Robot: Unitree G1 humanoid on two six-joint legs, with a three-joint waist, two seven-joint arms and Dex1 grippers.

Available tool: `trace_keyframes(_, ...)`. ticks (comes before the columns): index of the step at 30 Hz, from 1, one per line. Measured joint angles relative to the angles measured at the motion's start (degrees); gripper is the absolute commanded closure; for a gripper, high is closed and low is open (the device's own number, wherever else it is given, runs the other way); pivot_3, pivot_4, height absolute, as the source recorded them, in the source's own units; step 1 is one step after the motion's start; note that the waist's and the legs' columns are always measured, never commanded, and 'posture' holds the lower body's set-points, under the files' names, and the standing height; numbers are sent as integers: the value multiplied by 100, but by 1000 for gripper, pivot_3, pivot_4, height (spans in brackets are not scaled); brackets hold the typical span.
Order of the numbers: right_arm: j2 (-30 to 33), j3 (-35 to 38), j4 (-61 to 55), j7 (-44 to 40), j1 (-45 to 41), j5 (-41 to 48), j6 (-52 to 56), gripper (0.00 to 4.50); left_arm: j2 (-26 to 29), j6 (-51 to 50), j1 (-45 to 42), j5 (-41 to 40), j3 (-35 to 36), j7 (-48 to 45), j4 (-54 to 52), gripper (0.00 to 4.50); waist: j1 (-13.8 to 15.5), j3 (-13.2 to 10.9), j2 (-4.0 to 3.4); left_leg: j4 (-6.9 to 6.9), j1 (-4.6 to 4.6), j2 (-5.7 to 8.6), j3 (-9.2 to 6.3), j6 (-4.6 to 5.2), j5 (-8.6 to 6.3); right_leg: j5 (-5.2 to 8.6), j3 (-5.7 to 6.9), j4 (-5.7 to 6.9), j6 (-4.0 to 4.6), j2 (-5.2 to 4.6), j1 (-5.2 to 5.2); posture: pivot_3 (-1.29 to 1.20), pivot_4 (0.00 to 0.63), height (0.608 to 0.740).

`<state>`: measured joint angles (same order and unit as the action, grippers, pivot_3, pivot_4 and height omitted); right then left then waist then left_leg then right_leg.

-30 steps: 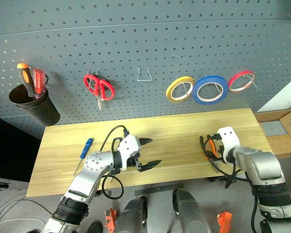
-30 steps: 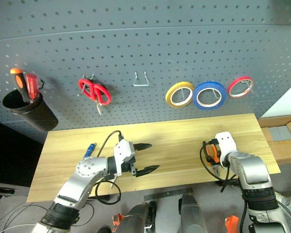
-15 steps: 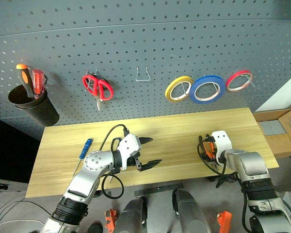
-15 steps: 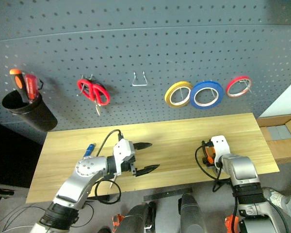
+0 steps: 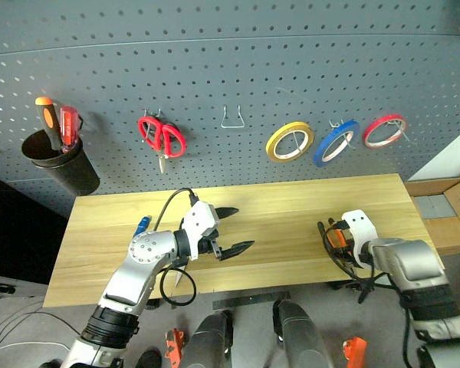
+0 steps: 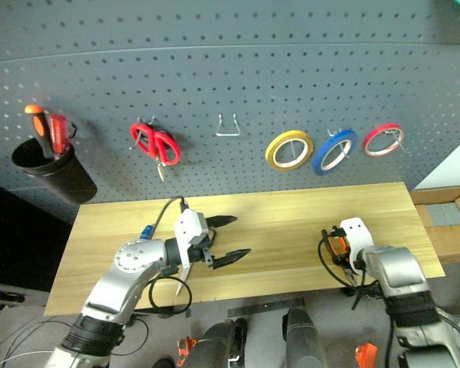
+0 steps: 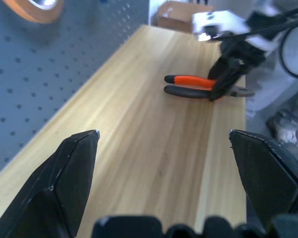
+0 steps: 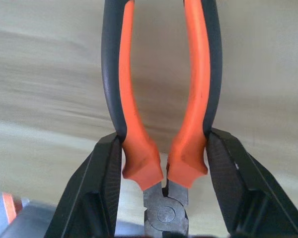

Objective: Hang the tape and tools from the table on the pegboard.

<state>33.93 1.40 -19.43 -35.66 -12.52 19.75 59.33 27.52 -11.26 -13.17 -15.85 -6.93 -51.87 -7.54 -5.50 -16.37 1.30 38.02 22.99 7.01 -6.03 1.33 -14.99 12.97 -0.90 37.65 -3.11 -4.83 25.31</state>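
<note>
The orange-and-black pliers [image 8: 161,124] lie on the table [image 5: 291,195] near its right front edge, with my right gripper [image 8: 164,148] shut on the handles just behind the joint. From the left wrist view, the pliers [image 7: 188,85] stick out flat from under that gripper [image 7: 228,74]. My left gripper [image 5: 241,228] hovers open and empty over the table's middle. A blue-handled screwdriver [image 5: 142,226] lies to the left, partly behind my left arm. The blue tape [image 5: 336,142] hangs on the pegboard [image 5: 230,54], turned edge-on.
On the pegboard hang red scissors [image 5: 162,138], a yellow roll [image 5: 289,142], a red roll [image 5: 384,130] and a bare wire hook [image 5: 232,117]. A black cup [image 5: 60,165] with screwdrivers hangs far left. A cardboard box [image 5: 445,207] stands past the table's right end.
My right gripper has closed on the pliers' handles. The blue tape has swung from face-on to edge-on on its hook. My left gripper has risen slightly; the view has shifted.
</note>
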Motion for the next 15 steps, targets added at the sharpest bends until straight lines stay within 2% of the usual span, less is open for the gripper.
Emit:
trace_keyframes(1,-48,244,-596,-431,84,515,-167,2500,-19,-19,-8,-67,52,17,-88,0,-33,1,2,3,-1,-10,0,2,-4,0,3,-1,0,8,-4,-195,253,740)
trace_keyframes(3,-214,579,-1144,-768,6,1213,-295,2501,-106,-46,23,-253,206,135,-243,0,-38,3,7,6,-8,-15,-3,7,-7,-1,7,-2,0,10,-13,-187,253,740)
trace_keyframes(5,-572,886,-1285,-732,-446,1710,-429,2501,-271,-90,7,-546,634,429,-361,0,-44,2,9,9,-7,-16,2,9,-8,-20,3,-7,2,12,-10,-167,253,740)
trace_keyframes(8,-1148,1038,-1219,-354,-1666,2129,-717,2501,-428,-208,-122,-1009,1319,976,-779,0,-39,4,10,19,-10,-16,7,5,-5,-32,0,-7,1,14,-12,-145,246,740)
trace_keyframes(11,-1663,847,-739,42,-2682,1951,-1364,2501,-526,-217,-103,-1141,1563,1401,-1316,0,23,16,21,16,-11,-16,12,-18,8,-33,1,-7,2,13,-5,-96,241,740)
trace_keyframes(15,-1945,245,186,386,-3224,1080,-2208,2502,-530,-218,117,-1152,1800,1783,-1587,0,91,20,29,9,0,-16,23,-19,8,-34,2,-22,4,11,7,-65,229,740)
